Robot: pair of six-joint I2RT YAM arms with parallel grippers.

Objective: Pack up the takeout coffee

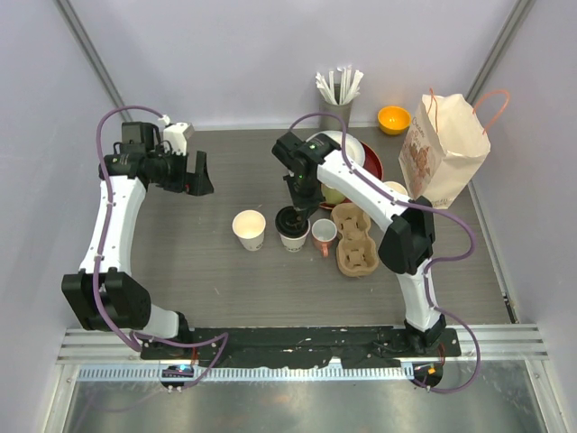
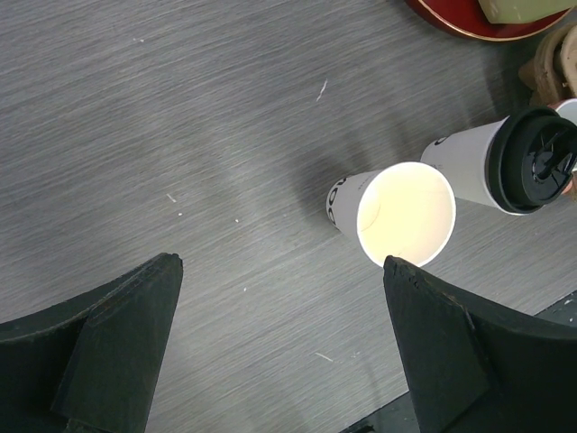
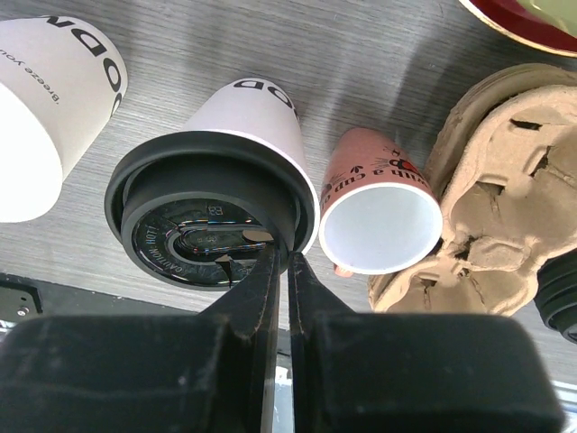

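black lid (image 1: 288, 221), centre frame, has the right gripper (image 3: 281, 257) at its rim, pinching or pressing, I can't tell which; left gripper (image 1: 202, 173) gapes wide, upper left.

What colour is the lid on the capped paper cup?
Black; the lid shows best in the right wrist view.

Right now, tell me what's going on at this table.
The right claw, jaws all but closed, sits at the rim of the black lid on one paper cup. I can't tell whether it is pinching or pressing. The second cup stands lidless beside it. The left claw hovers open over bare table. Neither cup is in the cardboard carrier yet.
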